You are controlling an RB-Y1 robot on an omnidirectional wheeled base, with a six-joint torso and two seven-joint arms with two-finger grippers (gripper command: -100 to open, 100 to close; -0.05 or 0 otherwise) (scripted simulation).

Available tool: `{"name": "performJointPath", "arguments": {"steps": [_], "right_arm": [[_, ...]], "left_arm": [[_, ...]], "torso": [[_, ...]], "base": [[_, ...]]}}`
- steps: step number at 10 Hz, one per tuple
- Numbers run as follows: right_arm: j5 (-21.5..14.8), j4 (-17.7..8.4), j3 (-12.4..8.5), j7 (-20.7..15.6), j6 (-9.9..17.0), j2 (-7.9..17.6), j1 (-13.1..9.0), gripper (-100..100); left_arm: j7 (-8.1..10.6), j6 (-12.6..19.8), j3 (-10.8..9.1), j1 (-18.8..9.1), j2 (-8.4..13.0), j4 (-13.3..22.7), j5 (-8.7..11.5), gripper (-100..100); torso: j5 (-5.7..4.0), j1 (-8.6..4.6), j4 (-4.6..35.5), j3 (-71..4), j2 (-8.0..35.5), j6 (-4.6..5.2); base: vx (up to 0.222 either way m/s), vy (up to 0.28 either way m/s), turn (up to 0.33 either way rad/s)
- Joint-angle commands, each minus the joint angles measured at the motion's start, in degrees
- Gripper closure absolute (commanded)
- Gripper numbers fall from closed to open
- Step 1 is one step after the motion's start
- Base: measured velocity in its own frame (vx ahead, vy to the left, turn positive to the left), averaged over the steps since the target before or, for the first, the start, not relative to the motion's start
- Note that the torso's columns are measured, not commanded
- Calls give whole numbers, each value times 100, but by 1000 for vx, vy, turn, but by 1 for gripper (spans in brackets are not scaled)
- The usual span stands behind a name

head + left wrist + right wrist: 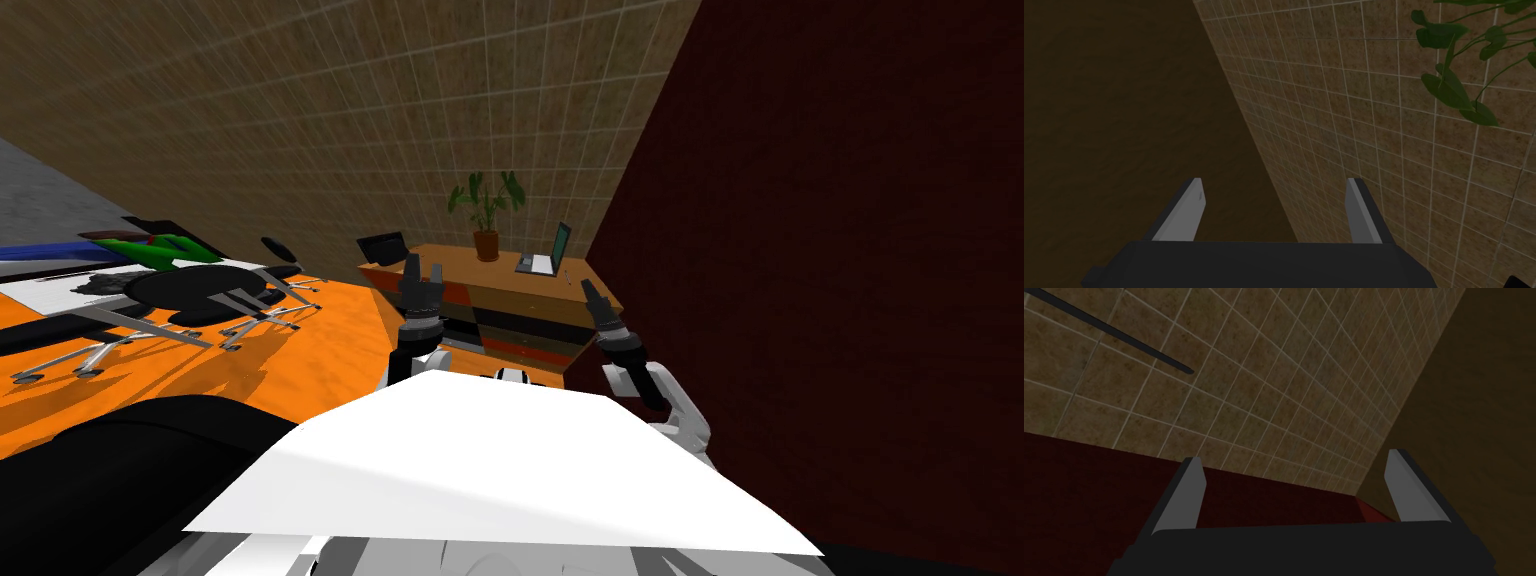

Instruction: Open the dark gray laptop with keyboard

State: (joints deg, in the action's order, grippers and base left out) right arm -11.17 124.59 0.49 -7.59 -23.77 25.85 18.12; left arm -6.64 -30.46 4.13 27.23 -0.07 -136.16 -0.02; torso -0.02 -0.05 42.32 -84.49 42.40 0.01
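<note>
A dark laptop (383, 247) sits at the left end of a wooden desk (470, 275) in the head view; its lid's angle is hard to tell. A second laptop (545, 256) with a greenish screen stands open at the desk's right end. Between the two stands a potted plant (486, 215), and its leaves (1454, 90) appear in the left wrist view. My left gripper (424, 267) (1274, 181) is raised in front of the desk near the dark laptop, open and holding nothing. My right gripper (590, 288) (1294, 456) is up by the desk's right front corner, open and holding nothing.
Office chairs (200, 300) with metal legs stand on the orange floor (320, 350) to the left. A dark red wall (820, 280) runs close along the right of the desk. Behind the desk is a tiled wall (350, 120). The desk front has orange and black drawers (520, 325).
</note>
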Motion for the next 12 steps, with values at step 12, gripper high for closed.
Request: {"name": "performJointPath", "arguments": {"steps": [12], "right_arm": [[-648,-1381,-102,-1256,375,2185,-960,-100]], "left_arm": [[0,0,0,0,0,0,0,0]], "torso": [[1,0,-4,-8,-11,0]], "base": [[55,78,-6]]}}
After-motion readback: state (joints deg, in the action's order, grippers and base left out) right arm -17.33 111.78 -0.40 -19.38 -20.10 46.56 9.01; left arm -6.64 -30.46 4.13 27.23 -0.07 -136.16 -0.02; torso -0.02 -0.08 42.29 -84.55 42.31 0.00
